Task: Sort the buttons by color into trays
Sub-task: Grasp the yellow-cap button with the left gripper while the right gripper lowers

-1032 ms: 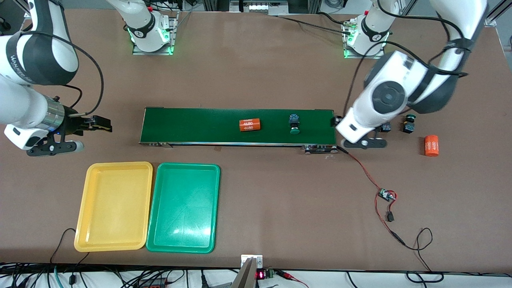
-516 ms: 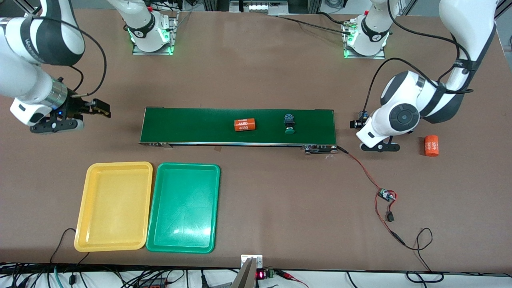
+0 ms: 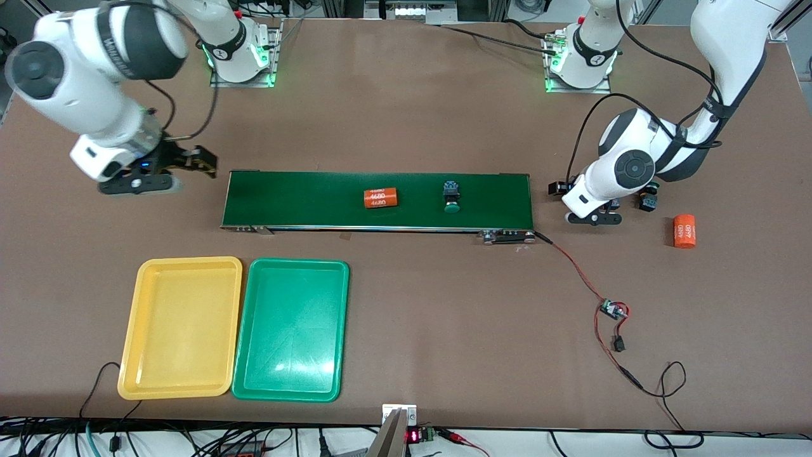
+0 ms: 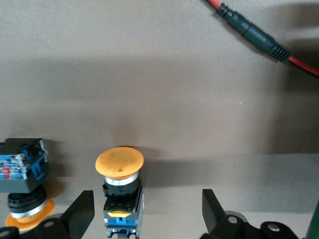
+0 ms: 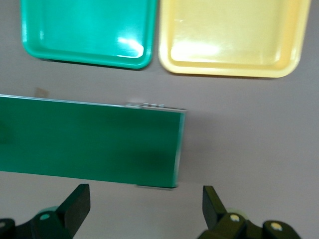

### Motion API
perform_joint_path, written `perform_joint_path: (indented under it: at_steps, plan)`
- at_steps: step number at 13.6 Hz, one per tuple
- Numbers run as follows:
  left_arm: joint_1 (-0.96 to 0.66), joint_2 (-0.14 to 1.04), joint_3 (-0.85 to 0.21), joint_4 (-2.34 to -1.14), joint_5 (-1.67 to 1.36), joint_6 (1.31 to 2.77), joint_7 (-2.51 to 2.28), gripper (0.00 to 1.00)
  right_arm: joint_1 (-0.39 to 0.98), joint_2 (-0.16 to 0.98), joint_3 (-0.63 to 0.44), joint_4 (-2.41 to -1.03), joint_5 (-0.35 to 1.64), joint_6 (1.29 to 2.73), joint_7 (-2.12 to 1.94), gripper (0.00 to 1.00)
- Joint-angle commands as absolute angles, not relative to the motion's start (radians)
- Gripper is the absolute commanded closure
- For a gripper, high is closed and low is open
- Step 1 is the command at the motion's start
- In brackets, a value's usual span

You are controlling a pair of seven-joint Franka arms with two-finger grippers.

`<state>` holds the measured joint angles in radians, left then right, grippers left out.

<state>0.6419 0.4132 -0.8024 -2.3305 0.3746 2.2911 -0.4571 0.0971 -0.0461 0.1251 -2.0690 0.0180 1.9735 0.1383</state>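
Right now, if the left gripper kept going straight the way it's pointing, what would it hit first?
Most likely the yellow button. The left gripper is open, and that button stands upright between its fingers. A second yellow button lies just outside one finger and looks out of line, though depth is hard to judge.

High front view, two wrist close-ups

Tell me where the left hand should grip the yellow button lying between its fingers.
Probably the black-and-blue body, not the cap. The yellow button lies on its side between the left hand's open fingers; its round cap would likely slip. Come straight down and close across the body's flat sides.
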Motion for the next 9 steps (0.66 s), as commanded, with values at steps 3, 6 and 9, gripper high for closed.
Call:
perform_joint_path:
  at_steps: [3,6,9]
  plan:
    - [0.692,0.396,-0.813,-2.407,0.406,2.371,-0.442,0.06,0.196,-0.034,0.118,-2.083,0.028,2.034,0.237,0.0]
    - [0.729,0.422,-0.815,-2.411,0.437,2.385,-0.442,0.44,0.255,-0.009,0.118,-2.08,0.028,2.063,0.259,0.0]
    - [0.741,0.419,-0.816,-2.407,0.436,2.382,-0.443,0.81,0.262,0.0,0.118,-2.074,0.026,2.072,0.258,0.0]
